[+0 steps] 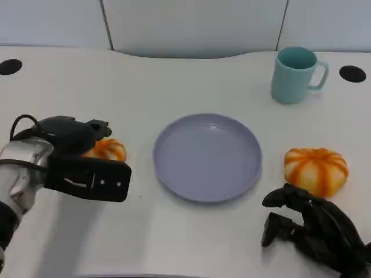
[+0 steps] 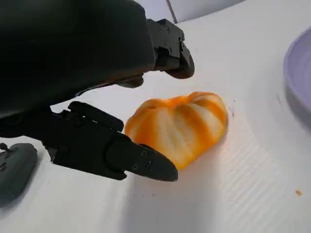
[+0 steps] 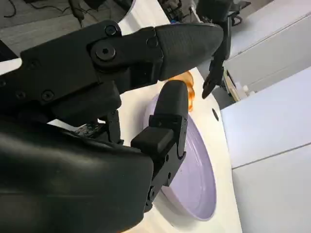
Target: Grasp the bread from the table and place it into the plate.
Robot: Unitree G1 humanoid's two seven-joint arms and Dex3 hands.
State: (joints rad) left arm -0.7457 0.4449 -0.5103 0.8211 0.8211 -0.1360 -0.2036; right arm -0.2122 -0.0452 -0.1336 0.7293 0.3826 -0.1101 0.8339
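Two breads (image 1: 106, 149) (image 1: 316, 169), one plate (image 1: 207, 156), one mug (image 1: 295, 75). L robot hand (image 1: 81, 156) fingers apart round bread, apparently ungripped; R (image 1: 310, 229) curled, empty.

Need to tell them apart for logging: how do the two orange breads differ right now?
The left bread sits between the left hand's fingers, partly hidden; the right bread lies in plain sight, just beyond the right hand. They lie on opposite sides of the plate. Both are orange with pale stripes, on the table, outside the plate.
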